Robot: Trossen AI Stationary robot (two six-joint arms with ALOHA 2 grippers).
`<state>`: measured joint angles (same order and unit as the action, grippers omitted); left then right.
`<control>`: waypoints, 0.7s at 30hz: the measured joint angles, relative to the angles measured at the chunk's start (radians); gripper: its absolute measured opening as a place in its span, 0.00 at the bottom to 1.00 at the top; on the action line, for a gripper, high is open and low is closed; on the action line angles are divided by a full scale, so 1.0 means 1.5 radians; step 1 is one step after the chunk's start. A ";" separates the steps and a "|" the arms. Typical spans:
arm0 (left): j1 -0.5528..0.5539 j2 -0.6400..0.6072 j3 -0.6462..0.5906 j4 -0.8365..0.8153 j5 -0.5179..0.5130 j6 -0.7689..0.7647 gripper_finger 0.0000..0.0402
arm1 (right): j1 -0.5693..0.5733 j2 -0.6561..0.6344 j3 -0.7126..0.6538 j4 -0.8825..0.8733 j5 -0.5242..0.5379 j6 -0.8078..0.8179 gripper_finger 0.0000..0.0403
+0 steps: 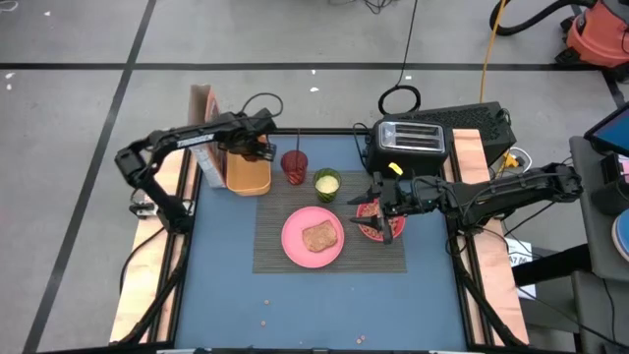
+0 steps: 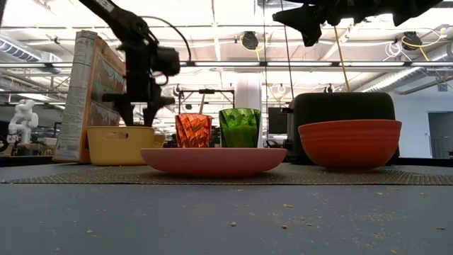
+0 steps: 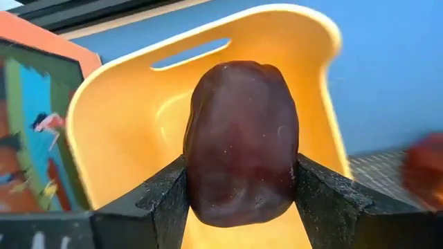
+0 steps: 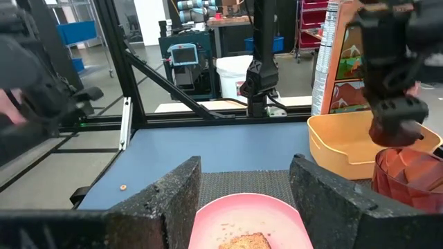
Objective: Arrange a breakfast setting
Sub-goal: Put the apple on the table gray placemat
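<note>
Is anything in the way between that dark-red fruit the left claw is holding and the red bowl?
Yes. The dark-red fruit sits in the left gripper; the red tumbler and green cup stand before the bowl.

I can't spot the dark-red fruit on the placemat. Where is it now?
The dark-red fruit is clamped in the left hand, above the yellow bin at the table's back left, beside the cereal box.

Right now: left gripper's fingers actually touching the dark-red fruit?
Touching. Left wrist view shows both fingers pressed against the sides of the dark-red fruit, no gap, above the yellow bin.
</note>
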<state>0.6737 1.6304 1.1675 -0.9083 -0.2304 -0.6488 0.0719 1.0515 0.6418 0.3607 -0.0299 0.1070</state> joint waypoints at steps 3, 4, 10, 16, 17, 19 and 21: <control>-0.005 -0.046 0.000 -0.010 0.030 0.000 0.56 | 0.000 0.000 0.000 0.000 0.001 0.000 0.53; -0.007 -0.062 0.000 -0.015 0.040 0.000 0.56 | 0.000 0.000 0.000 0.000 0.002 0.000 0.53; -0.024 -0.153 0.000 -0.020 0.135 0.007 0.56 | 0.000 0.000 0.000 0.000 0.002 -0.035 0.53; -0.062 -0.230 0.000 -0.020 0.236 -0.002 0.56 | 0.000 0.000 0.000 0.001 0.002 -0.061 0.53; -0.071 -0.240 0.000 -0.020 0.247 -0.008 0.56 | 0.000 0.000 0.000 0.001 0.004 -0.068 0.53; -0.092 -0.255 0.000 -0.020 0.265 -0.019 0.56 | 0.000 0.000 0.000 0.004 0.008 -0.083 0.53; -0.114 -0.266 0.000 -0.020 0.277 -0.030 0.56 | 0.002 0.000 0.000 0.006 0.028 -0.087 0.53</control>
<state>0.5023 1.2321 1.1675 -0.9382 0.1852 -0.6944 0.0742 1.0515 0.6418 0.3698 0.0125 -0.0235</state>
